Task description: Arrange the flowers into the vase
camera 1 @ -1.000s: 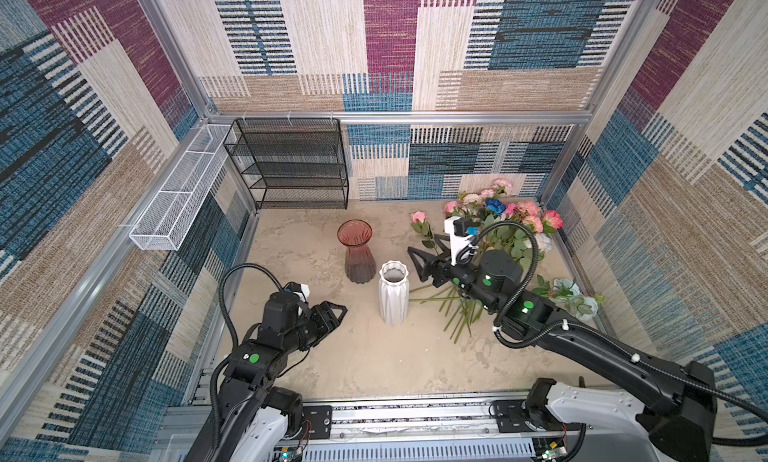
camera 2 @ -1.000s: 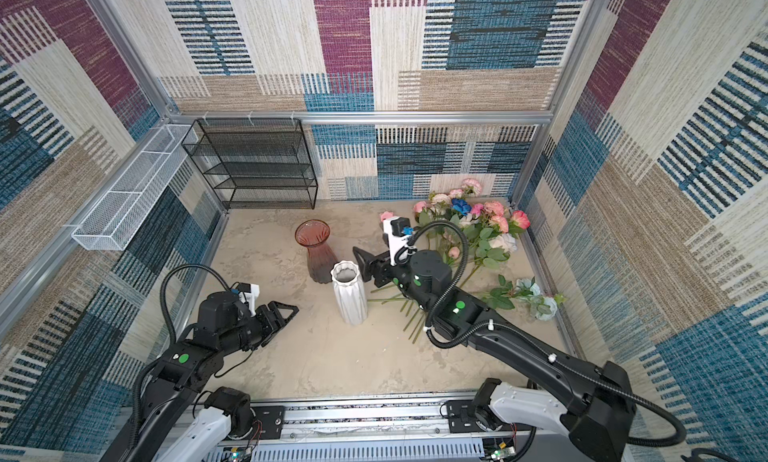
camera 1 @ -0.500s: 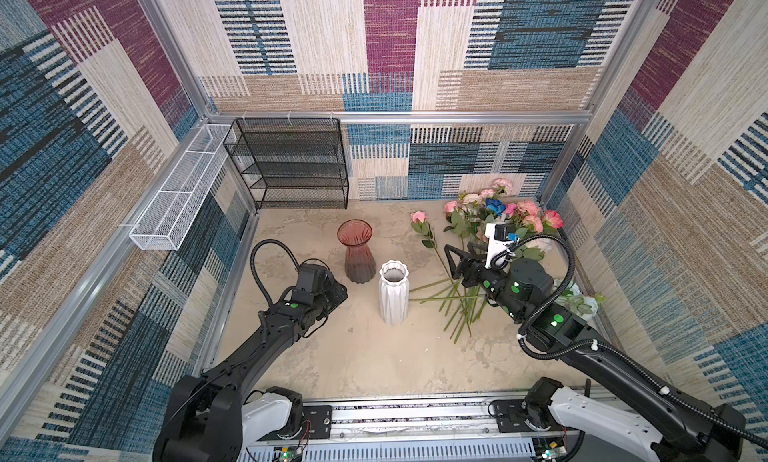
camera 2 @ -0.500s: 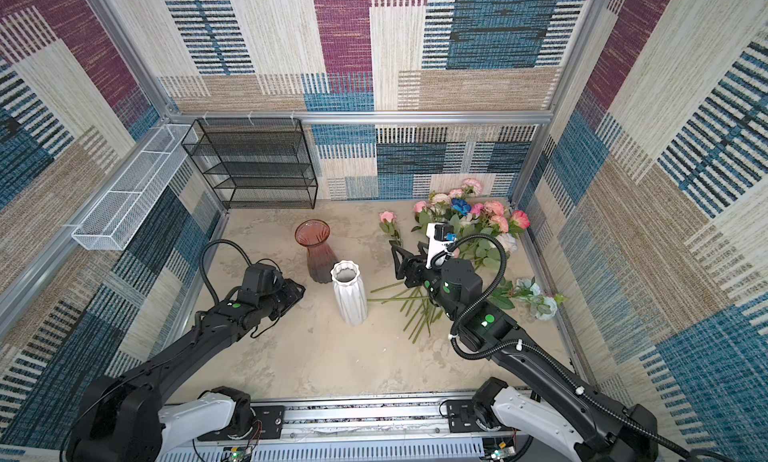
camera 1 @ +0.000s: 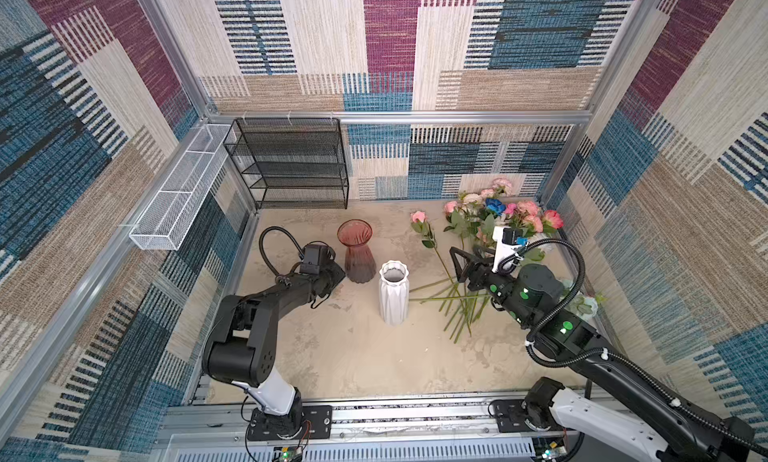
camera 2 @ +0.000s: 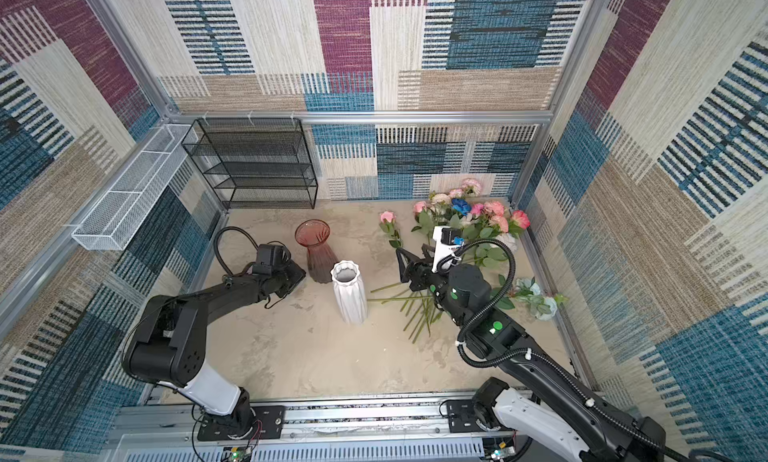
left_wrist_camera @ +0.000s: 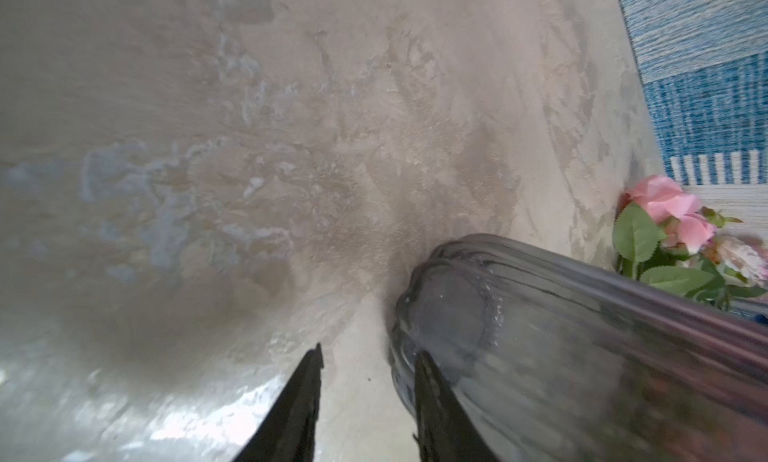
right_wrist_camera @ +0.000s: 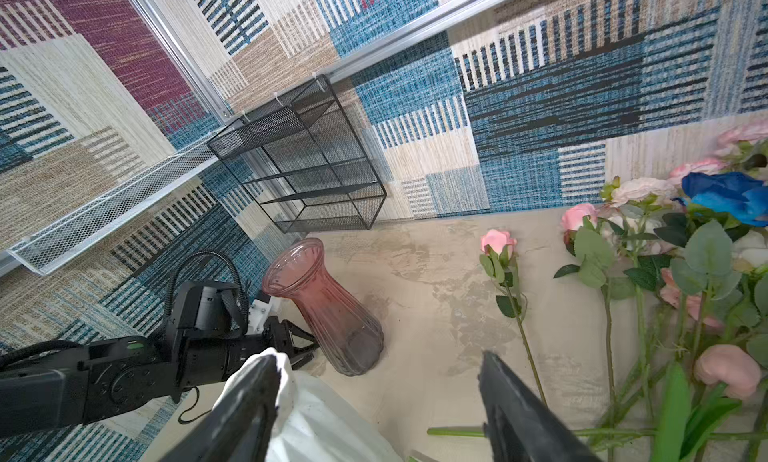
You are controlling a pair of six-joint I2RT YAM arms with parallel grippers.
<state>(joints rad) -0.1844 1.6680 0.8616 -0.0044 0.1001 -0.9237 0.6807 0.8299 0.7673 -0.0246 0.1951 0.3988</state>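
The flowers [camera 1: 494, 219] lie heaped at the back right, their green stems [camera 1: 457, 302] fanned over the floor. One pink rose [right_wrist_camera: 498, 240] lies apart from the heap. A white ribbed vase [camera 1: 393, 291] stands mid-floor, and a pink glass vase [camera 1: 356, 252] stands behind it. My left gripper [left_wrist_camera: 368, 356] sits low at the pink vase's base [left_wrist_camera: 457, 314], open a little, with bare floor between its fingers and one finger against the glass. My right gripper [right_wrist_camera: 380, 358] hangs open and empty over the stem ends, just right of the white vase [right_wrist_camera: 320, 422].
A black wire shelf [camera 1: 291, 165] stands against the back wall. A white mesh basket [camera 1: 178, 190] hangs on the left wall. Pale blue flowers [camera 1: 582, 304] lie by the right wall. The carpeted walls close in on three sides.
My left arm has reached forward to the pink vase's base and its jaws have narrowed. My right gripper has drawn back to the right, from the white vase's rim to above the stems.
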